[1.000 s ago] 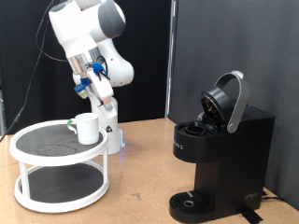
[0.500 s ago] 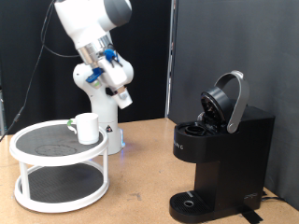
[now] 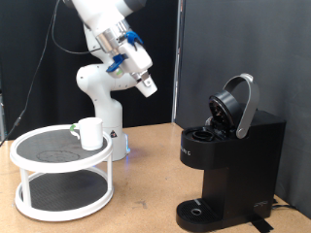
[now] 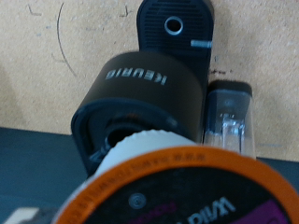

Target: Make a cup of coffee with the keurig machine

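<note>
High in the exterior view, between the stand and the machine, my gripper [image 3: 146, 85] carries a small pale pod. The wrist view shows that pod [image 4: 177, 191] close up, with an orange rim and a dark printed top, held at the fingers. Beyond it stands the black keurig machine [image 4: 140, 93], seen from above with its pod chamber open. In the exterior view the keurig machine [image 3: 228, 160] sits at the right with its rounded lid [image 3: 236, 105] hinged up. The white cup [image 3: 90, 133] stands on the stand, apart from the gripper.
A white two-tier round stand [image 3: 60, 160] fills the exterior view's lower left, next to the robot's base [image 3: 102, 107]. The machine's round drip base [image 3: 199, 210] is bare. Its water tank [image 4: 229, 117] sits beside the body. A black curtain hangs behind.
The arm has swung up and towards the exterior view's right, from above the stand towards the machine, with the pod in the gripper. Cup and machine have not moved.
</note>
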### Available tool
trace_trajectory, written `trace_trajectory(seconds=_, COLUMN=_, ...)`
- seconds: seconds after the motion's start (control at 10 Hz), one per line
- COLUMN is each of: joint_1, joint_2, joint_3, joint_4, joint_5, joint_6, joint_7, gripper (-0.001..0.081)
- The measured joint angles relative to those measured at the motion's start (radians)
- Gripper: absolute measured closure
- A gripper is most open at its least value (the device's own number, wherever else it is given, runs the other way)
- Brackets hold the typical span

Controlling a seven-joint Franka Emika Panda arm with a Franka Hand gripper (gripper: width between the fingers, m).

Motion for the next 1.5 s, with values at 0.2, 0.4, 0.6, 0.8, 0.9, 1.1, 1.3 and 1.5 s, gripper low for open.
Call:
trace_trajectory(seconds=0.2, joint_1=0.011, joint_2=0.002, joint_3=0.013, joint_4=0.033, joint_5=0.015, joint_6=-0.008, joint_7=0.025, gripper=0.0365)
trace_trajectory(seconds=0.4, joint_1=0.015, joint_2=0.008, joint_3=0.027, joint_4=0.058, joint_5=0.030, joint_6=-0.005, joint_7=0.052, gripper=0.0365)
trace_trajectory(seconds=0.6, joint_1=0.016, joint_2=0.024, joint_3=0.043, joint_4=0.075, joint_5=0.052, joint_6=0.023, joint_7=0.065, gripper=0.0365)
trace_trajectory(seconds=0.8, joint_1=0.017, joint_2=0.039, joint_3=0.057, joint_4=0.090, joint_5=0.066, joint_6=0.036, joint_7=0.081, gripper=0.0365)
trace_trajectory(seconds=0.9, joint_1=0.017, joint_2=0.049, joint_3=0.061, joint_4=0.102, joint_5=0.071, joint_6=0.036, joint_7=0.086, gripper=0.0365)
trace_trajectory(seconds=1.1, joint_1=0.018, joint_2=0.065, joint_3=0.070, joint_4=0.123, joint_5=0.083, joint_6=0.036, joint_7=0.089, gripper=0.0365)
trace_trajectory(seconds=1.3, joint_1=0.018, joint_2=0.078, joint_3=0.075, joint_4=0.139, joint_5=0.088, joint_6=0.035, joint_7=0.095, gripper=0.0365)
trace_trajectory(seconds=1.5, joint_1=0.018, joint_2=0.081, joint_3=0.077, joint_4=0.146, joint_5=0.088, joint_6=0.028, joint_7=0.098, gripper=0.0365)
